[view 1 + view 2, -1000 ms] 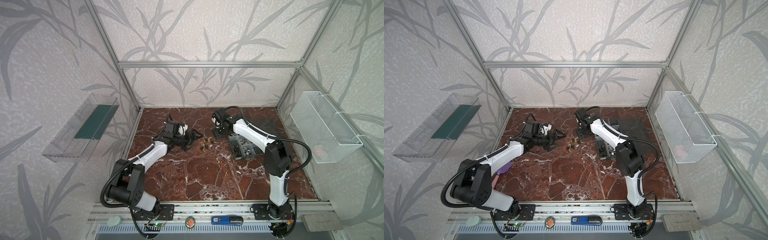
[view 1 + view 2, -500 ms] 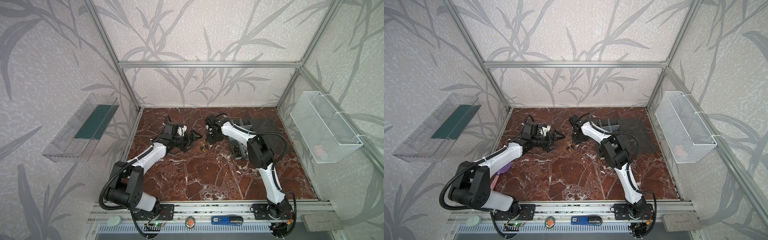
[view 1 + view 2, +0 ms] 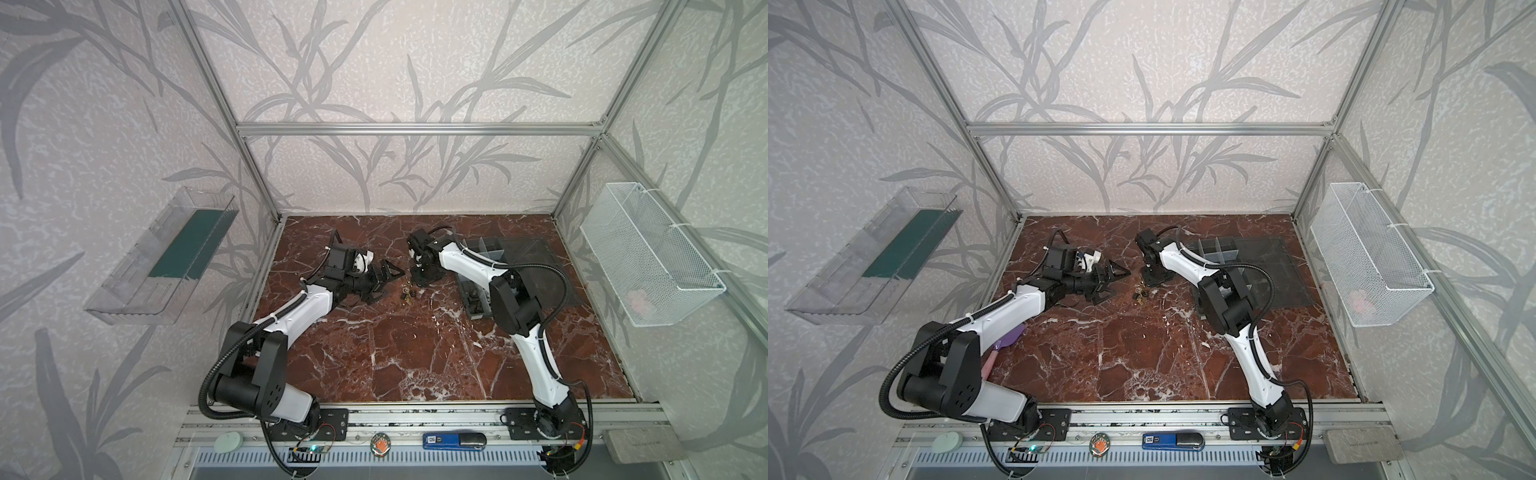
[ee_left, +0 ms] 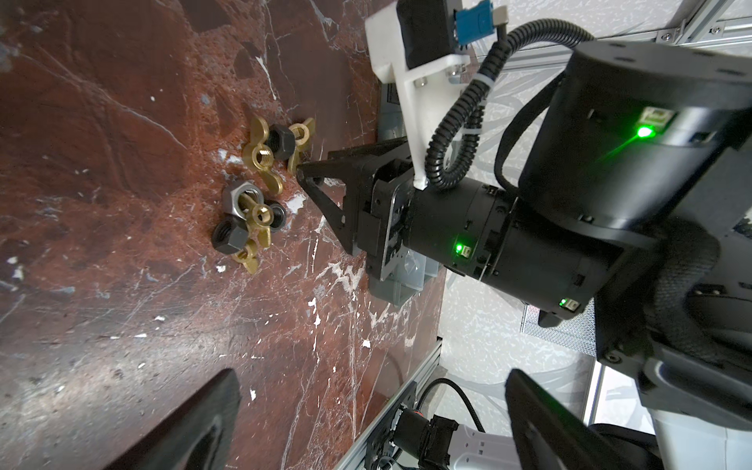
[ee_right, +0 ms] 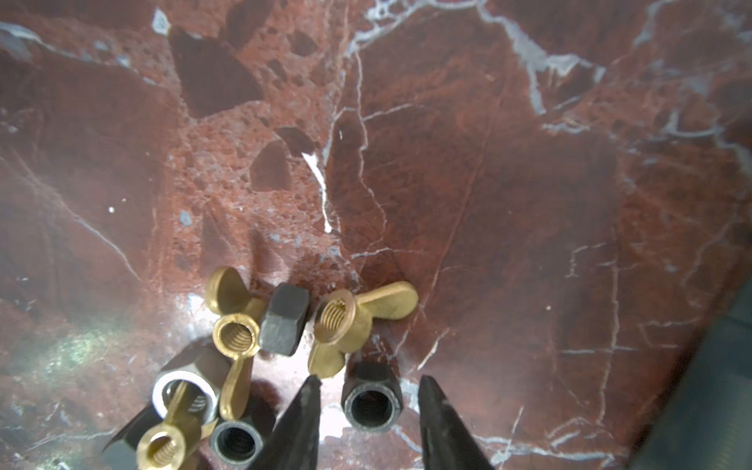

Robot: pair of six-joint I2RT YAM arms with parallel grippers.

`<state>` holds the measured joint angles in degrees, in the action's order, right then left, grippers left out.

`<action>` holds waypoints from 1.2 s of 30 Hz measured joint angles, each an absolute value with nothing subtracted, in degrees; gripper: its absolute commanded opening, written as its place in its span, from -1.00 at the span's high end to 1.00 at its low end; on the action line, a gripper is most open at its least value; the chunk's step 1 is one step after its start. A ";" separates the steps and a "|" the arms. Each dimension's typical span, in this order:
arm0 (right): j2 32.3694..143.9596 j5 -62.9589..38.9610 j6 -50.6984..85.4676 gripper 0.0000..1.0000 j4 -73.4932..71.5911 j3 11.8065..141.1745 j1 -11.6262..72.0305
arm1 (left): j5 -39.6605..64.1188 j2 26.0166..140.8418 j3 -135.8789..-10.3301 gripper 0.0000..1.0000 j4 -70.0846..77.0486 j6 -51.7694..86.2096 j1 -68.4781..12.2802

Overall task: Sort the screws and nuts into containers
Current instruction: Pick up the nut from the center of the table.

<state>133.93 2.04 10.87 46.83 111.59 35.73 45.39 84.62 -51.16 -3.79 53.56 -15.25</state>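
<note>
R claw [image 5: 366, 382] part-parted, tips straddling dark hex nut [image 5: 372, 401] on worktop [image 3: 415, 353]; gap each side, no grip yet. One fingertip [image 5: 303, 411] just beside brass wing nut [image 5: 346, 321]. L claw [image 3: 387, 281] spread wide, empty, near pile [image 3: 408, 291]. Pile approx: 4 brass wing nuts, 4 dark hex nuts, 1 silver hex nut [image 5: 185, 394]. R arm crosses organizer box [image 3: 488, 248], apart from pile.

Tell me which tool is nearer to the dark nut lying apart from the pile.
Right. The right tool straddles the dark nut; the left tool is open, across the pile.
</note>
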 measured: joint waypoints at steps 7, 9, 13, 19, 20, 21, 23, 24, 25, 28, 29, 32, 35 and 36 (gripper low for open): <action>134.50 2.02 10.94 0.28 46.81 111.59 35.62 | 45.39 84.62 -51.16 -0.99 -3.79 53.56 -15.20; 134.69 2.02 10.90 0.29 46.81 111.59 35.55 | 45.39 84.62 -51.16 -0.99 -3.79 53.56 -15.20; 134.91 1.98 10.90 0.32 46.78 111.59 35.51 | 45.39 84.62 -51.16 -0.99 -3.79 53.56 -15.20; 135.24 1.61 10.92 0.46 46.52 111.59 35.29 | 45.39 84.62 -51.16 -0.99 -3.79 53.56 -15.20; 135.24 1.61 10.90 0.47 46.52 111.59 35.24 | 45.39 84.62 -51.16 -0.99 -3.81 53.56 -15.20; 135.22 1.63 10.90 0.47 46.52 111.59 35.24 | 45.39 84.62 -51.16 -0.99 -3.81 53.56 -15.20; 135.17 1.67 10.90 0.53 46.52 111.57 35.24 | 45.39 84.62 -51.16 -0.99 -3.81 53.56 -15.20; 135.02 1.72 10.79 0.53 46.46 111.35 35.22 | 45.39 84.62 -51.18 -0.99 -3.81 53.56 -15.20; 134.76 1.85 10.81 0.53 46.50 110.98 35.20 | 45.39 84.62 -51.20 -0.99 -3.81 53.56 -15.20; 133.27 2.04 10.74 0.53 46.83 109.03 34.89 | 45.36 84.64 -51.42 -0.99 -3.86 53.52 -15.20; 132.51 2.09 10.68 0.53 46.87 108.27 34.63 | 45.36 84.73 -51.57 -0.99 -3.90 53.52 -15.20; 129.08 2.35 10.59 0.53 47.05 105.51 33.32 | 45.36 85.38 -52.23 -0.99 -3.86 53.54 -15.42; 124.55 2.59 10.39 0.53 47.03 103.22 31.29 | 45.36 85.95 -52.62 -0.99 -3.84 53.54 -15.81; 122.98 2.63 10.39 0.53 47.03 102.56 30.55 | 45.36 86.19 -52.80 -0.99 -3.88 53.54 -15.90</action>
